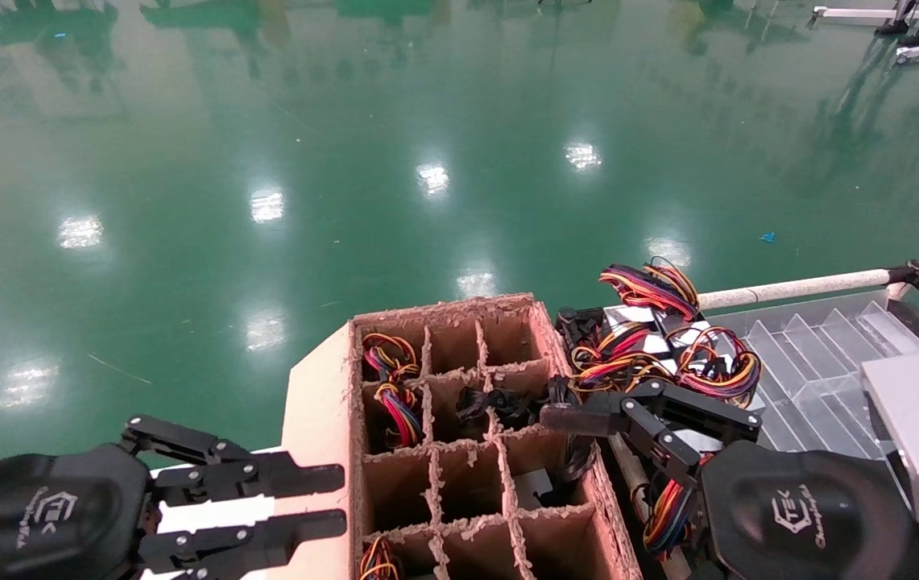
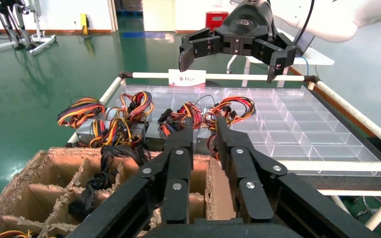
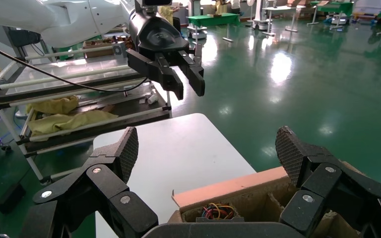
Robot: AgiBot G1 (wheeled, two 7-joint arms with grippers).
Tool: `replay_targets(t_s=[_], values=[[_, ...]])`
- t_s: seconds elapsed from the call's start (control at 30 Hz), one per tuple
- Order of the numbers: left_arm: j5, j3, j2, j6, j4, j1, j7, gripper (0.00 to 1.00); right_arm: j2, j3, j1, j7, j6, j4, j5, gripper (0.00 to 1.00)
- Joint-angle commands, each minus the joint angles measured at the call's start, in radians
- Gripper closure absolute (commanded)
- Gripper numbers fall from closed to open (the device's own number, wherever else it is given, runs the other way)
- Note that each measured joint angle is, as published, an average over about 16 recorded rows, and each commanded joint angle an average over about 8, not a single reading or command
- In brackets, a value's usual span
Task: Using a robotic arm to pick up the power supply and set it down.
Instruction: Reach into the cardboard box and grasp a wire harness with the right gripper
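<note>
Cardboard dividers form the crate (image 1: 459,451), and the power supply (image 1: 531,486) with its black cables (image 1: 499,403) is seen in a cell at about 4 o'clock from the crate's centre. The right tool (image 1: 564,451) is spread wide above that side, holding nothing. The left tool (image 1: 342,501), narrowly parted, is parked at 8 o'clock. Judged so, the pickup is not yet made; grasping and placing remain.

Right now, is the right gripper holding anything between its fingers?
No. In the right wrist view the right gripper is spread wide with nothing between its fingers, hovering over the cardboard box.
</note>
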Motion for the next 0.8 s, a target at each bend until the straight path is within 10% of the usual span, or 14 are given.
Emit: replay_targets(t_s=[0.03,0.43,0.7,0.8], values=[[0.000,0.000,0.000,0.000,0.000,0.000,0.000,1.00,0.000,0.000,0.000,0.000,0.000,0.000,0.000,0.00],[0.000,0.000,0.000,0.000,0.000,0.000,0.000,0.97,0.000,0.000,0.000,0.000,0.001,0.000,-0.001,0.00],[0.000,0.000,0.000,0.000,0.000,0.000,0.000,0.00,-0.013,-0.022,0.008,-0.003,0.051,-0.042,-0.071,0.00],[0.000,0.000,0.000,0.000,0.000,0.000,0.000,0.00,-0.026,-0.041,0.024,0.001,0.100,-0.073,-0.134,0.00]])
